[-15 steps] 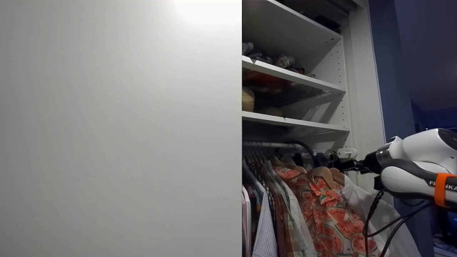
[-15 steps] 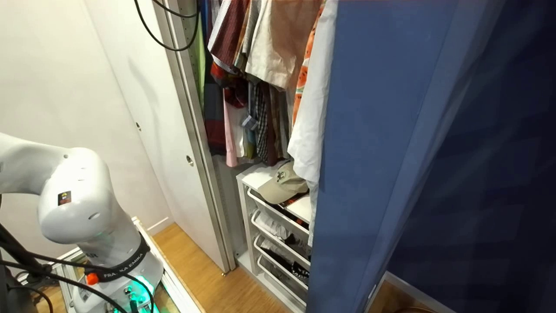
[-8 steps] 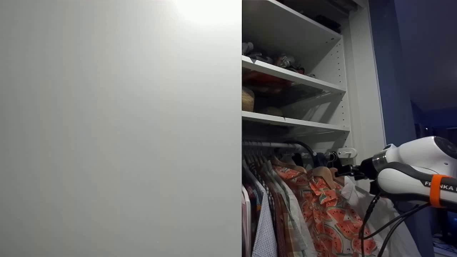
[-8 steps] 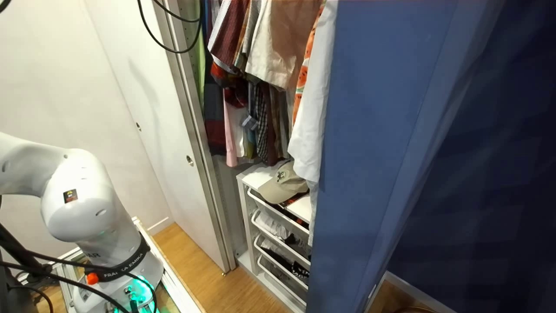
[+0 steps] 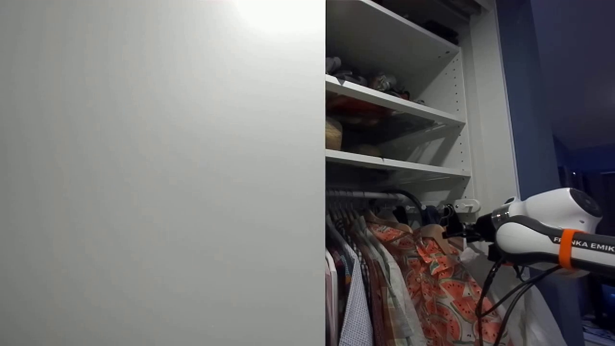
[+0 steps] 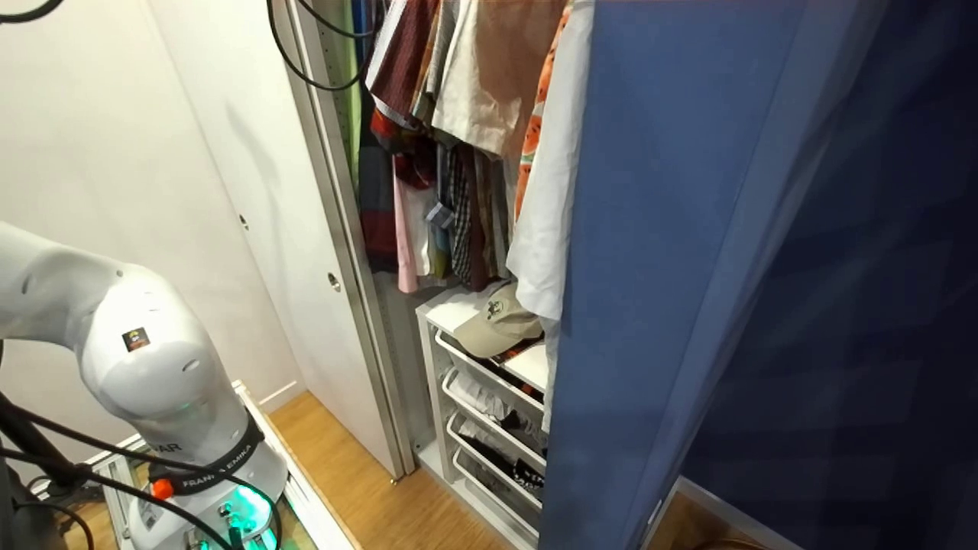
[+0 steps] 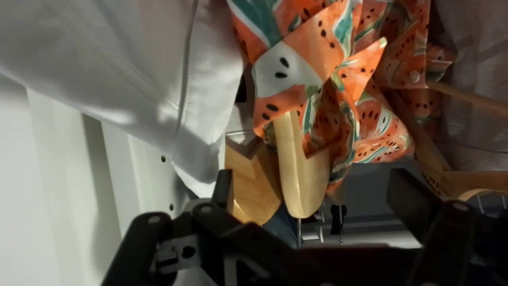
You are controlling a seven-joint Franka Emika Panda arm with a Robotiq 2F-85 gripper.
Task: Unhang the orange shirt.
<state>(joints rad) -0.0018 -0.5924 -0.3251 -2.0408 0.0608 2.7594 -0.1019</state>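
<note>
1. Orange shirt (image 7: 313, 51): watermelon print, on a wooden hanger (image 7: 303, 182), upper middle of the wrist frame. Hanger neck pokes out below the collar, thin metal hook (image 7: 299, 234) running toward the bottom of the frame. In an exterior view the shirt hangs at lower right.
2. End effector (image 7: 311, 184): jaws spread wide, has hold of nothing. One finger lower left, one lower right in the wrist frame, hanger in the gap as seen; depth and contact can't be told. In an exterior view its dark tip overlaps the hanger's right edge.
3. Second hanger (image 7: 256, 190), wooden, just left of the first, partly hidden by the finger at lower left.
4. More of the same print (image 7: 405, 59) to the right; one garment or two, cannot tell.
5. White garment (image 7: 151, 67), upper left of the wrist frame, just beside the shirt.
6. In an exterior view: row of clothes (image 5: 355, 293) on a rod (image 5: 355, 194), bottom middle; shelves (image 5: 399, 98) above. Robot arm (image 5: 538, 235) enters from the right edge.
7. In an exterior view: beige cap (image 6: 497, 328) on a white drawer unit (image 6: 454, 307), mid-frame; blue panel (image 6: 649, 229) on the right.
</note>
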